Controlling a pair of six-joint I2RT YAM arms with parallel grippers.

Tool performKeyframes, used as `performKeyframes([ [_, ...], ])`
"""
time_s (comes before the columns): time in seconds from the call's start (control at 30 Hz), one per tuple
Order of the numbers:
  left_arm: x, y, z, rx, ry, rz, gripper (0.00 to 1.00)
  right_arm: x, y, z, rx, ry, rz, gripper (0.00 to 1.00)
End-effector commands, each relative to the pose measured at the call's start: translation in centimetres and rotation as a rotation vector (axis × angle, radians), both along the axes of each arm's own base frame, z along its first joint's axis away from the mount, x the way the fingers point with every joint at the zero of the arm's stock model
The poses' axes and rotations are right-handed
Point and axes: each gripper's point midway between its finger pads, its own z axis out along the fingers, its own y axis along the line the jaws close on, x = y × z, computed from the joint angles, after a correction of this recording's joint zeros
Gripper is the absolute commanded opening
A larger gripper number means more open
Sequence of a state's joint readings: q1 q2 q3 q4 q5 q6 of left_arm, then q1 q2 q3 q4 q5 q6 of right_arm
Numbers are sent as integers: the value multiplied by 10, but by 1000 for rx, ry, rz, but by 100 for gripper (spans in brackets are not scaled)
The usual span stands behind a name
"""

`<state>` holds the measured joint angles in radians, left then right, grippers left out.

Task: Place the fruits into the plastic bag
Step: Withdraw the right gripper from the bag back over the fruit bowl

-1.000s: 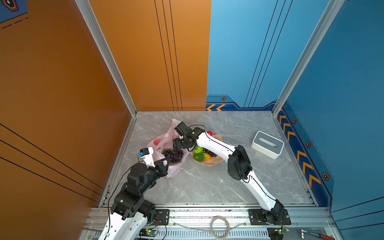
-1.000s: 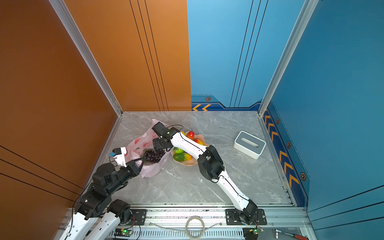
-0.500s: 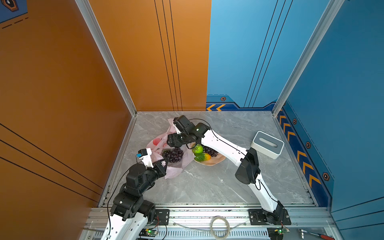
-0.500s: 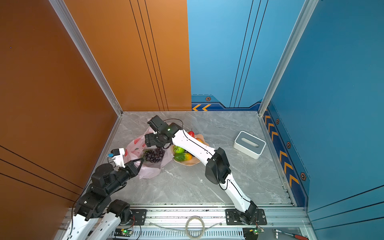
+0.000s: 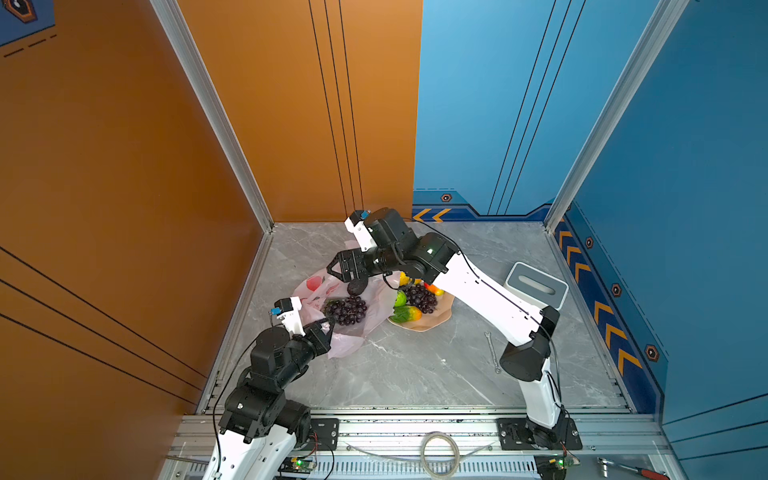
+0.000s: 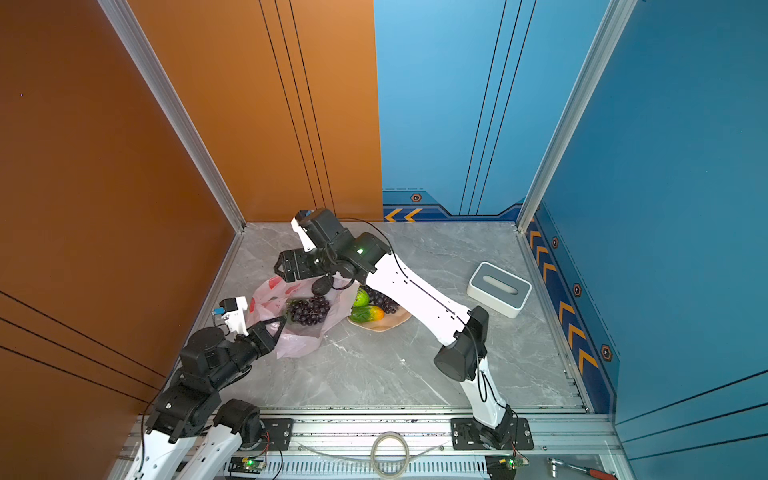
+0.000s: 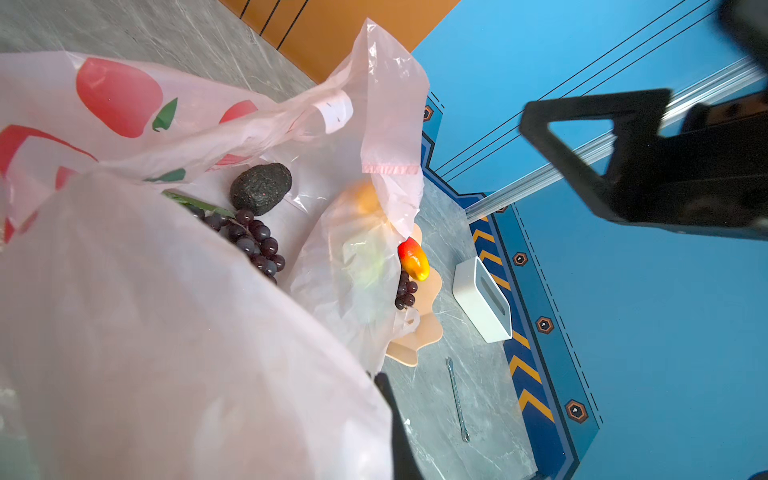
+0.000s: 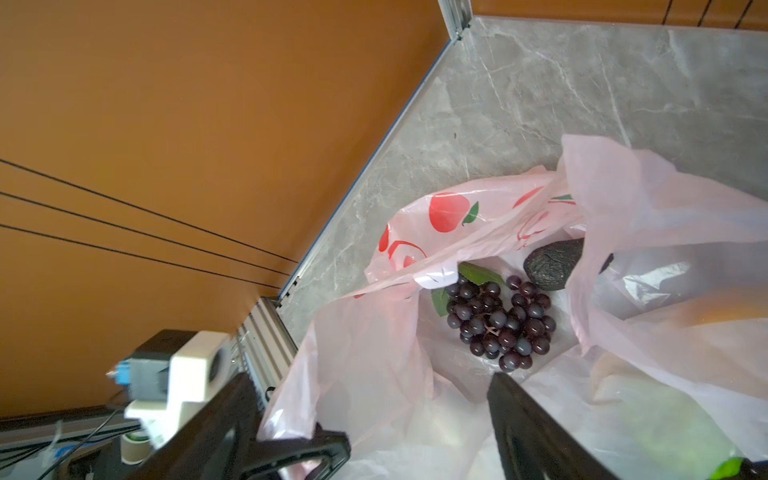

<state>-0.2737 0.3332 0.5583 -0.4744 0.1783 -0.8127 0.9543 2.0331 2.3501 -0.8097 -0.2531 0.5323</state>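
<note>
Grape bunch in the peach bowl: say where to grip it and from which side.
Probably from above, jaws across the middle of the grape bunch: it lies flat in the bowl, hemmed by the green ball beside it.

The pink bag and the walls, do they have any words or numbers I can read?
No words or numbers can be read anywhere.
plastic bag: red fruit pictures only; its white patch has marks too small to read.
blue wall: orange chevrons and hexagon badges, signs without letters.
</note>
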Motion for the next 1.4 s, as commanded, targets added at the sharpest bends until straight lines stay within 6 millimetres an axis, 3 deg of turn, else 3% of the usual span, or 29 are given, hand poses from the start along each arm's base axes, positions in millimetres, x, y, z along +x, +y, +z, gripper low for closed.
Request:
performKeyframes([
  [0.0, -4, 1, 13, -10, -23, -4, 0, -20, -10, 30, 58, 0, 41, 86],
  [0.13, -4, 0, 16, -10, -24, -11, 0, -26, -30, 48, 71, -29, 23, 86],
  [0.27, -4, -1, 17, -6, -27, -15, 0, -23, -64, 46, 22, -30, -34, 87],
  [0.37, -3, 0, 18, -3, -31, -13, 0, -17, -97, 35, -59, -37, -97, 88],
  [0.4, -3, 0, 18, -2, -29, -12, 0, -15, -108, 32, -86, -41, -122, 96],
  [0.47, -3, 0, 18, 0, -30, -15, 0, -14, -131, 23, -138, -42, -160, 100],
  [0.73, -5, 0, 18, 1, -30, -17, 0, -12, -201, -27, -378, -35, -278, 100],
  [1.03, -4, 0, 18, -2, -27, -19, 0, -14, -241, -95, -646, -1, -327, 100],
  [1.37, -6, -1, 19, -15, -20, -23, 0, 15, -262, -129, -672, 92, -367, 100],
])
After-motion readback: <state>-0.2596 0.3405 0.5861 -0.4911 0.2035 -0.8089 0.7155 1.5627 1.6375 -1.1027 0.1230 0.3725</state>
